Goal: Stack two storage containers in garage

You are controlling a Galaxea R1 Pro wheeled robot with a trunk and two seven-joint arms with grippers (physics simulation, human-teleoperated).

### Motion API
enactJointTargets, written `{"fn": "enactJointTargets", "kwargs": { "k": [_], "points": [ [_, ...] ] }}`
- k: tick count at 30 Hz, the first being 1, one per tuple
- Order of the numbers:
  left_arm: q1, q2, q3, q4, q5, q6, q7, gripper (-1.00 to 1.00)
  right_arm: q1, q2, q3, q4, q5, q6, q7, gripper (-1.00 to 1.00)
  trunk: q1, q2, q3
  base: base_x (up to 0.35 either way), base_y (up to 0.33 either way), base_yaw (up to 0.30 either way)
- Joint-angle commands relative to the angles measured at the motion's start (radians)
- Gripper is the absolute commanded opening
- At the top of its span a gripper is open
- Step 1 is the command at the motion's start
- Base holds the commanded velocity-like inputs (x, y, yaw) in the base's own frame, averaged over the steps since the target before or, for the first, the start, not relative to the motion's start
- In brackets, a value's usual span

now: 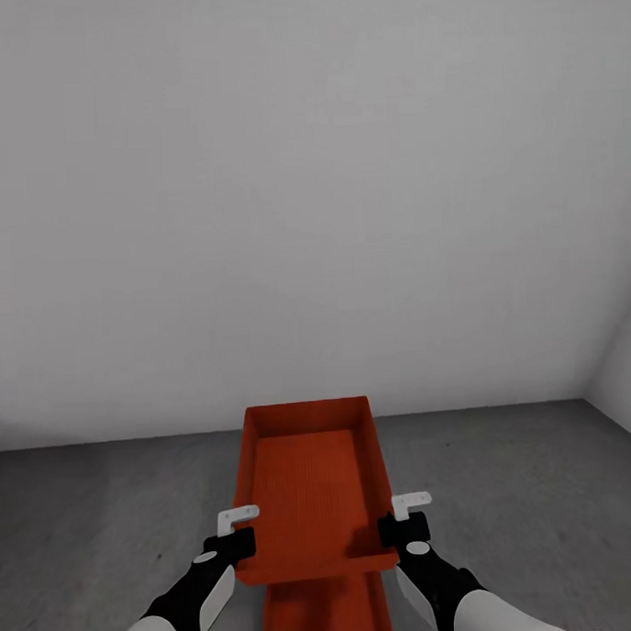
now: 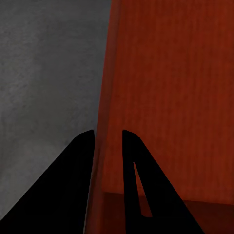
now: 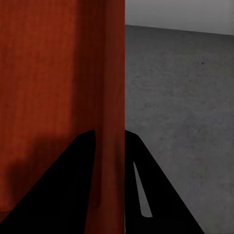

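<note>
Ribbed orange-red rectangular container [image 1: 309,481], rough floor [image 1: 104,508].

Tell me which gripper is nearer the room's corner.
Right. The right gripper clamps the container's wall on the corner side; the left gripper clamps the opposite wall.

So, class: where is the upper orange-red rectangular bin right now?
In the head view the upper orange-red rectangular bin sits low centre, held between the left gripper and right gripper, above the second bin.

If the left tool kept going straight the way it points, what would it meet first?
The left tool already straddles the side wall of the held storage container. Straight on, it would slide along that wall; depth beyond is unclear.
</note>
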Motion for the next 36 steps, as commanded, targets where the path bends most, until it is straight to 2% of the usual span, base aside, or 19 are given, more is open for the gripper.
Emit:
{"fn": "enactJointTargets", "kwargs": {
  "k": [1,36],
  "points": [
    [-0.001,0.035,0.006,-0.004,-0.008,-0.078,0.057,-1.0,-0.001,-0.004,-0.015,0.004,-0.014,-0.006,-0.007,-1.0,0.0,-0.001,-0.003,0.0,0.0,0.0],
    [-0.001,0.034,0.006,-0.006,-0.008,-0.078,0.057,-1.0,-0.001,-0.005,-0.015,0.004,-0.014,-0.006,-0.007,-1.0,0.0,-0.001,-0.059,0.0,0.0,0.0]
  ]
}}
